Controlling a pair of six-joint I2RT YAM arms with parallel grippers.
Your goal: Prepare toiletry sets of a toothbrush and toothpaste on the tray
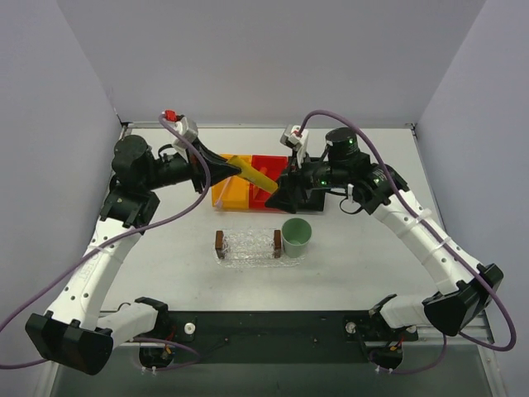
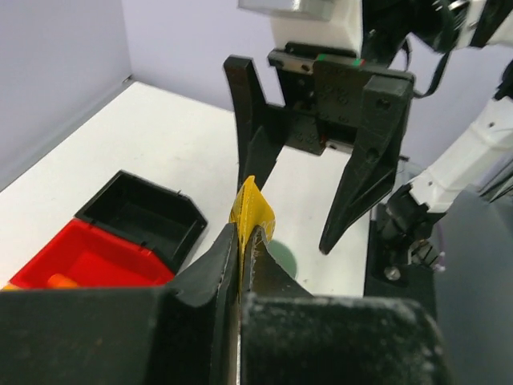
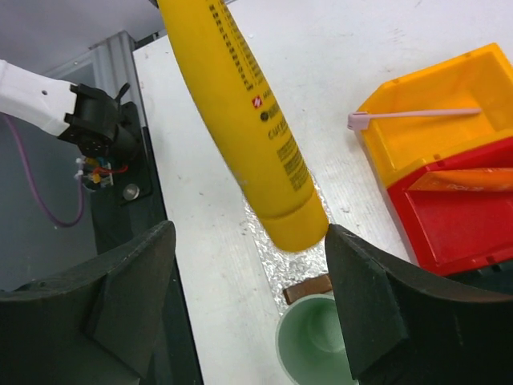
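The white tabletop (image 1: pixel 165 265) carries a row of three: orange bin (image 1: pixel 230 194), red bin (image 1: pixel 266 165), black bin (image 2: pixel 144 215). In front lies the clear tray (image 1: pixel 248 246), with the green cup (image 1: pixel 296 236) just beside its right end.

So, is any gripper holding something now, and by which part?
The left gripper holds the yellow toothpaste tube by one end, jaws shut. Its rounded free end lies between the open jaws of the right gripper, just let go.

Bright, diffuse light leaves only faint shadows on the white bench (image 1: pixel 355 273). The left hand (image 2: pixel 244 241) and right hand (image 3: pixel 244 241) look soft-focused low in their wrist views.
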